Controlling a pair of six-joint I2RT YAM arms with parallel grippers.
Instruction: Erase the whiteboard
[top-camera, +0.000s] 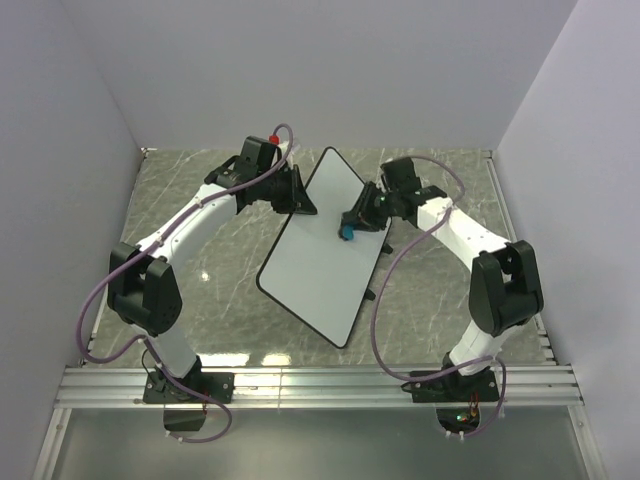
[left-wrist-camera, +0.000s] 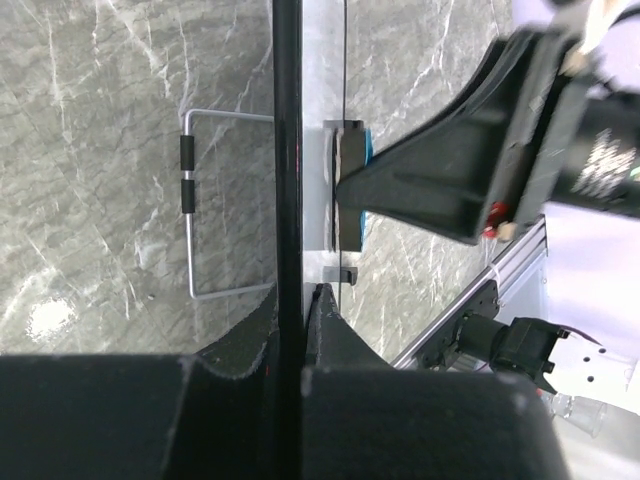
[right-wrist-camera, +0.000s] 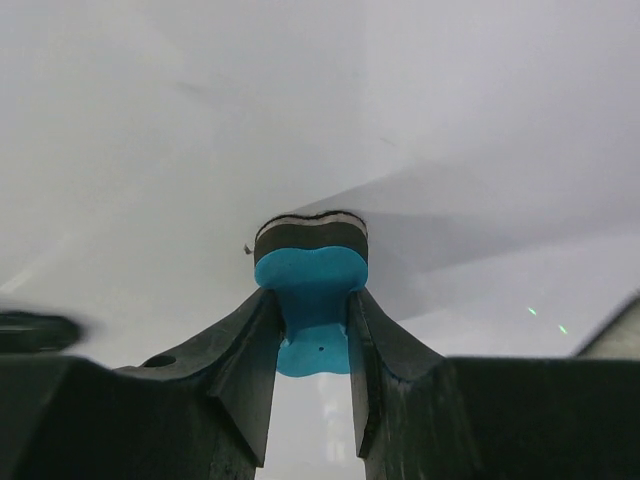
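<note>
The whiteboard is a white rectangle with a thin black rim, held tilted above the marble table in the top view; its face shows no marks. My left gripper is shut on its upper left edge; the left wrist view shows that black rim edge-on between my jaws. My right gripper is shut on the blue eraser and presses its dark felt side against the board. In the right wrist view the eraser is squeezed between my fingers against the white board face.
A wire stand with black grips shows behind the board in the left wrist view. White walls enclose the table on three sides. An aluminium rail runs along the near edge by the arm bases.
</note>
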